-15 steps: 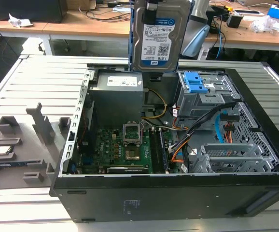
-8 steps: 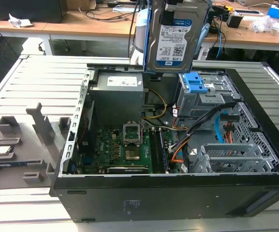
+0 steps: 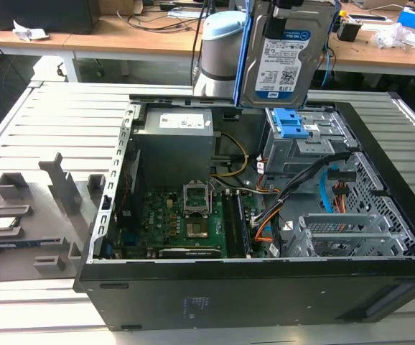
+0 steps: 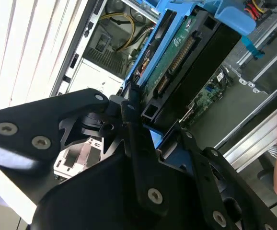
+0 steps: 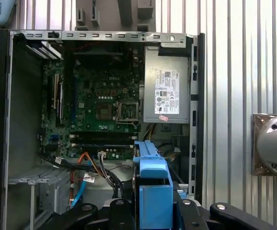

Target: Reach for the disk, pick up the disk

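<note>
Gripping the disk (image 4: 177, 48) across its thickness, the claw (image 4: 153, 120) is clenched on its flat faces, as both wrist views show. The disk looks stiff, dense and fairly heavy for its size. Its metal faces are smooth and its exposed circuit board would suffer from knocks, so a firm, careful hold is sensible. In the exterior view it hangs upright above the drive cage (image 3: 301, 136), at one o'clock of the open computer case (image 3: 265, 287). Its long axis runs twelve to six, label facing the camera.
</note>
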`<control>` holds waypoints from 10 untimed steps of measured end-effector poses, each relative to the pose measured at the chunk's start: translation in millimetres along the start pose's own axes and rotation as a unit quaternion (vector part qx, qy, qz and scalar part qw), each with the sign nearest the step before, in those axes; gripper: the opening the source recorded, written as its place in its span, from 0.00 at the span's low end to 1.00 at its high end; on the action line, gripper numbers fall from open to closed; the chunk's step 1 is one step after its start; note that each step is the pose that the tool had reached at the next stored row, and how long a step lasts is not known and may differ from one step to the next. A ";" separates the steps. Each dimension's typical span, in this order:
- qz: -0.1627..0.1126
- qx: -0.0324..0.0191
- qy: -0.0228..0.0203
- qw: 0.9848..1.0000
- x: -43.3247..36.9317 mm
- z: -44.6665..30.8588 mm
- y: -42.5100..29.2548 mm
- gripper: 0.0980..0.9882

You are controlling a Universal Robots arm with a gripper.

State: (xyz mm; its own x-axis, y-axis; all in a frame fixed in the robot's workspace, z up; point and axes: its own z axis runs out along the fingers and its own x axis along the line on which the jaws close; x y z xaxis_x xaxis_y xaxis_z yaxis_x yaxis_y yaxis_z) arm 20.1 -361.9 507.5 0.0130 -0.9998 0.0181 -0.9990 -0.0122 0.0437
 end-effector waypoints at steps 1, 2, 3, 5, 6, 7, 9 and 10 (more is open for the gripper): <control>0.000 0.000 0.000 1.000 0.1 -0.1 -3.2 0.30; 0.000 0.000 0.000 1.000 0.1 -0.4 -8.8 0.30; 0.000 0.000 0.000 1.000 0.2 -0.6 -12.8 0.30; 0.000 0.000 0.000 1.000 0.3 -0.9 -20.5 0.30; 0.000 0.000 0.000 1.000 0.3 -1.0 -23.9 0.30; 0.000 0.000 0.000 1.000 0.3 -1.1 -26.4 0.30; 0.000 0.000 0.000 1.000 0.4 -1.4 -32.5 0.30; 0.000 0.000 0.000 1.000 0.5 -1.7 -38.9 0.30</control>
State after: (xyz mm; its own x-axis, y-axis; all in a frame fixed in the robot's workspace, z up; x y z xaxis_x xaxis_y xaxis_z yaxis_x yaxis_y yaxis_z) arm 59.0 -361.9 507.5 0.0132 -0.9997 0.0181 -0.9990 -0.0124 0.0436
